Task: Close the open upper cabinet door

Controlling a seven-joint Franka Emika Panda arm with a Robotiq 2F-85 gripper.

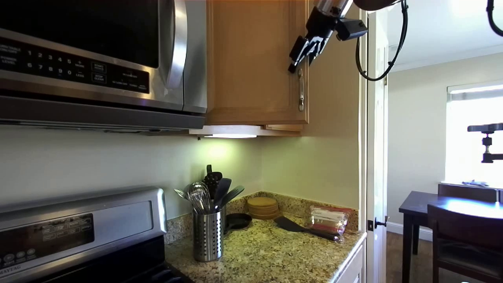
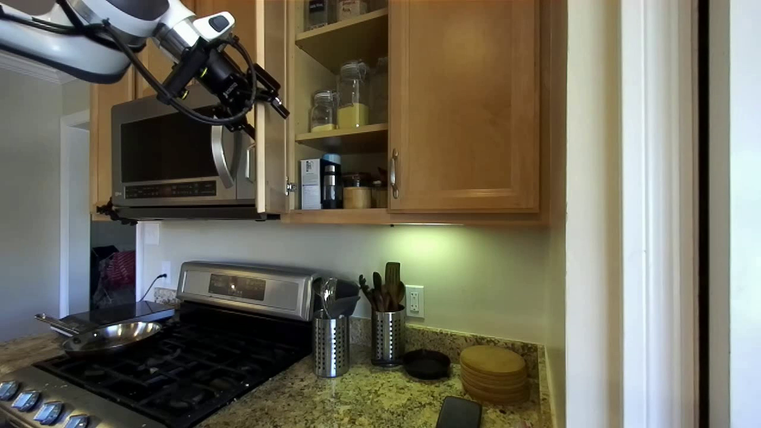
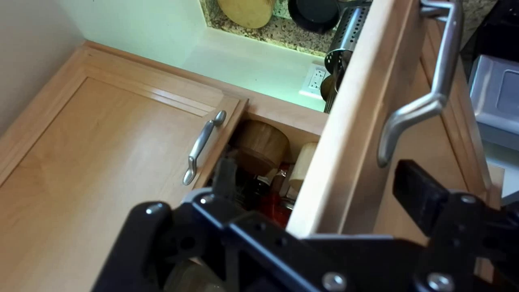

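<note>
The upper cabinet door stands swung open, seen nearly edge-on in an exterior view. Its panel faces the camera in an exterior view, with the silver bar handle near its free edge. The upper cabinet shows open shelves behind it. My gripper is open at the door's free edge, above the handle; it also shows in an exterior view. In the wrist view the gripper straddles the door edge, one finger each side, with gaps visible. The door handle is beside it.
A neighbouring cabinet door is shut, with its own handle. The microwave is beside the open door. Glass jars stand on the shelves. A stove and utensil holders are below.
</note>
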